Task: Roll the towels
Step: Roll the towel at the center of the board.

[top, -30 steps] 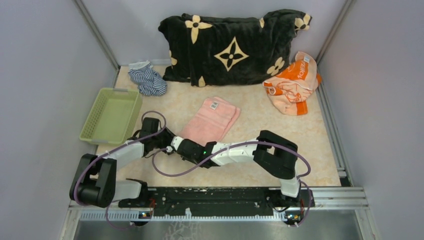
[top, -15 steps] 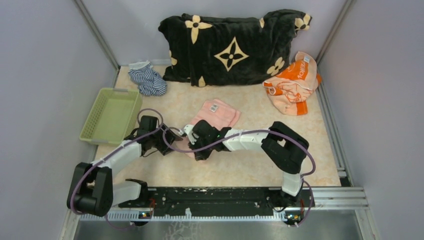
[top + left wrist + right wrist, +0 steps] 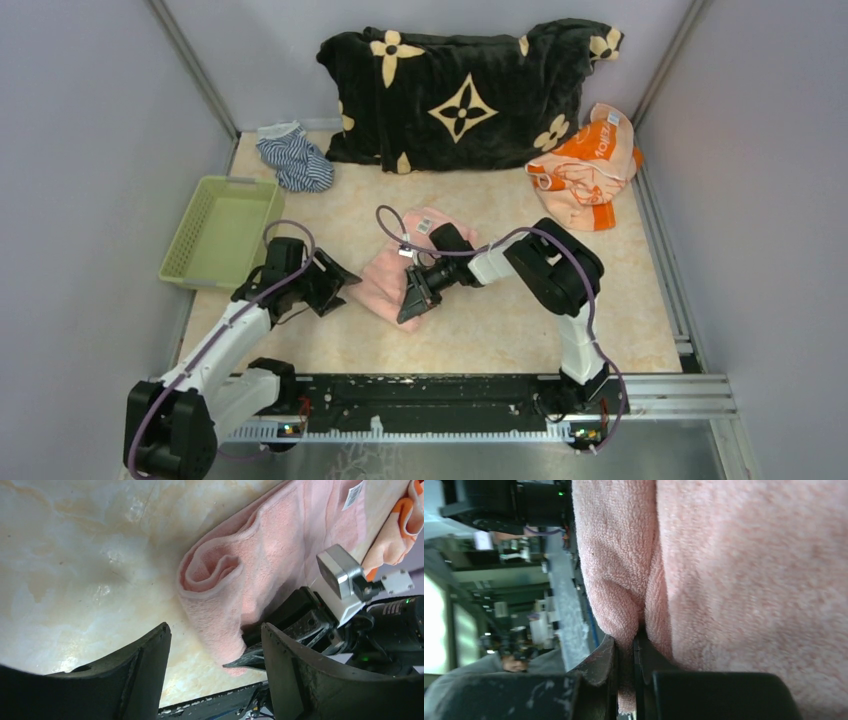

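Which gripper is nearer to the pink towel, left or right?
Right. The right gripper is shut on the pink towel, pinching a fold; the left gripper stands open just beside its rolled end, holding nothing.

pink towel (image 3: pixel 385 283): plain pale terry, lying mid-table
pink towel, shape: near end curled into a loose roll, its spiral showing at the left end; far part flat, with the small white label (image 3: pixel 427 226) facing up
pink towel, grip: a fold of the roll pinched in the right gripper (image 3: pixel 626 647)
orange towel (image 3: pixel 585 170): white print, crumpled in an unrolled heap, far right
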Motion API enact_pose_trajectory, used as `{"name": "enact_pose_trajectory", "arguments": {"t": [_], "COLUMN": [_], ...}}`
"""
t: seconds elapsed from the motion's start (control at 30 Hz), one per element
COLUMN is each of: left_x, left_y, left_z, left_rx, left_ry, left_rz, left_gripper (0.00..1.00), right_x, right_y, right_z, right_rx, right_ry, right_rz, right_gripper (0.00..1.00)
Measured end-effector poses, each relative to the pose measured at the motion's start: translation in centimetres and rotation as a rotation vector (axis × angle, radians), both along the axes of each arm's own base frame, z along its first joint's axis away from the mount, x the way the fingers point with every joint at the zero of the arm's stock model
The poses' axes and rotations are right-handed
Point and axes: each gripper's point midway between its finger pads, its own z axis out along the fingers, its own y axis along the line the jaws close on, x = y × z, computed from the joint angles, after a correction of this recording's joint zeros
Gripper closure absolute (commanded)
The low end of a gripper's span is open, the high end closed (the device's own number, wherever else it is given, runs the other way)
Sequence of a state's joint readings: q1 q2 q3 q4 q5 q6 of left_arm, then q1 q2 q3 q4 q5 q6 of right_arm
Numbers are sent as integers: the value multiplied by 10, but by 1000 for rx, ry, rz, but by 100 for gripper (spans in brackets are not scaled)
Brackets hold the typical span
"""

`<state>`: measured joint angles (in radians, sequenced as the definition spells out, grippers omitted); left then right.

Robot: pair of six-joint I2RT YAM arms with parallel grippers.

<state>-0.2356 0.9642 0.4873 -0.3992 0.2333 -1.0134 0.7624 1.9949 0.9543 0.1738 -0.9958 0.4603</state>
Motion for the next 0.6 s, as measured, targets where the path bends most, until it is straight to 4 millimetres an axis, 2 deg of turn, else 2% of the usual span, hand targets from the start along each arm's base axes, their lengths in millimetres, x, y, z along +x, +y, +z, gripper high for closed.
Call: {"name": "enact_pose_trajectory", "arguments": {"t": [0.23,0.43,0.53,0.6], "left_x": [-14,-5,6,11], "left_y": [-10,-25,-28,-27], "left_z": [-15,-28,-33,-38], "left_rx": [-36,-17,5,28], "left_ry": [61,108,115,124], "left_rz": [-20,-60,-61,-59], "left_gripper": [26,28,39,52], "right_x": [4,3,3,2], "right_y": [-8,-10,-10,-11], "right_z": [-1,-2,-2,-3], "right_rx": [42,34,28,23], "right_ry": [174,197,197,198], "right_rz": [-40,-35,-30,-28], "right_gripper": [100,100,100,100]}}
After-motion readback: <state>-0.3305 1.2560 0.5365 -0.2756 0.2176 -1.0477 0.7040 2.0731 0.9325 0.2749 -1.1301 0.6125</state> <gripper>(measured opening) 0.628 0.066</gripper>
